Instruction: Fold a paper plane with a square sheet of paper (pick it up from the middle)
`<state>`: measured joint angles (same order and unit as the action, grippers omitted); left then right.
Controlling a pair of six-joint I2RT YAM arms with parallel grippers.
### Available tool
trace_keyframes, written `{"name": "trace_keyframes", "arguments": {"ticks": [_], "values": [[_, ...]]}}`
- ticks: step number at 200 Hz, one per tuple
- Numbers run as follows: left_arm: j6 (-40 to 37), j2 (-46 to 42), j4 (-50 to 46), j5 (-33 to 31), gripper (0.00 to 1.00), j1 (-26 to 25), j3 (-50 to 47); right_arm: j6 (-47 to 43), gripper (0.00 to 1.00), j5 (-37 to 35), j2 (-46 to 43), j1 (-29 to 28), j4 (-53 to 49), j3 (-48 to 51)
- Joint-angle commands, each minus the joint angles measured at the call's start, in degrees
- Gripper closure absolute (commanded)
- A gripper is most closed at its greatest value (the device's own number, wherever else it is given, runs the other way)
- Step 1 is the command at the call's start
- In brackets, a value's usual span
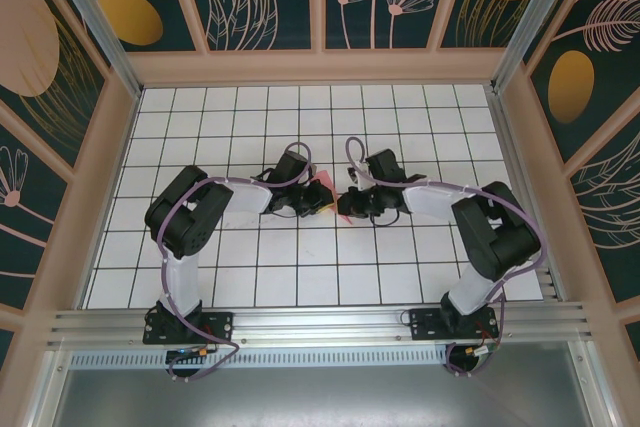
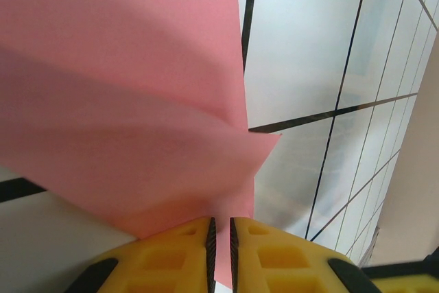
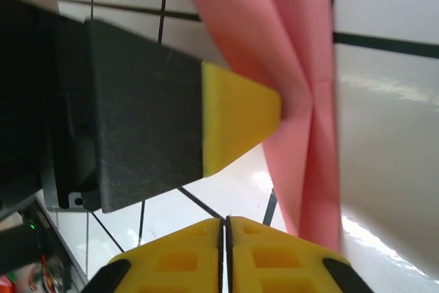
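Observation:
The salmon-pink sheet of paper [image 1: 326, 183] hangs in creased, folded layers just above the middle of the table, between the two arms. In the left wrist view the paper [image 2: 137, 87] spreads up and left from my left gripper [image 2: 221, 231], which is shut on its lower edge. My left gripper [image 1: 318, 195] sits over the paper's left part in the top view. The right wrist view has the folded paper [image 3: 305, 121] standing as a narrow strip, pinched by the left gripper's yellow fingertip [image 3: 236, 125]. My right gripper [image 3: 225, 231] is shut with nothing in it, just short of the paper. I cannot tell whether the fold forms a paper plane.
The white grid-tiled table [image 1: 300, 277] stretches all round both arms. Peach-framed patterned walls [image 1: 100, 147] close it on three sides. An aluminium rail [image 1: 320, 325] with both arm bases runs along the near edge.

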<state>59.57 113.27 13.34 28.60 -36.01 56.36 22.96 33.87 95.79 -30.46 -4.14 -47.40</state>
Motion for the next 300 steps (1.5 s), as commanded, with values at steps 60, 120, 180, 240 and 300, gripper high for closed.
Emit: {"name": "trace_keyframes", "arguments": {"ticks": [60,120,180,240,300], "values": [[-2.4,4.75,-8.97,-9.06,0.81,0.41,1.01,-2.04,0.93,-5.16,5.16,0.26,-6.42,-3.23],[-2.7,5.05,-10.61,-10.05,0.81,0.45,1.65,-3.18,0.94,-5.98,6.4,0.57,-8.18,-3.4],[-2.69,5.29,-11.31,-10.58,0.8,0.5,1.85,-3.54,0.94,-7.4,6.42,0.75,-9.21,-2.94],[-2.82,5.44,-11.6,-10.72,0.8,0.44,2.01,-5.51,0.93,-2.09,2.43,-0.13,-10.19,-2.25],[-2.85,5.44,-11.8,-10.8,0.8,0.47,2.02,-5.32,0.94,-6.78,3.53,0.13,-11.94,-0.81]]}}
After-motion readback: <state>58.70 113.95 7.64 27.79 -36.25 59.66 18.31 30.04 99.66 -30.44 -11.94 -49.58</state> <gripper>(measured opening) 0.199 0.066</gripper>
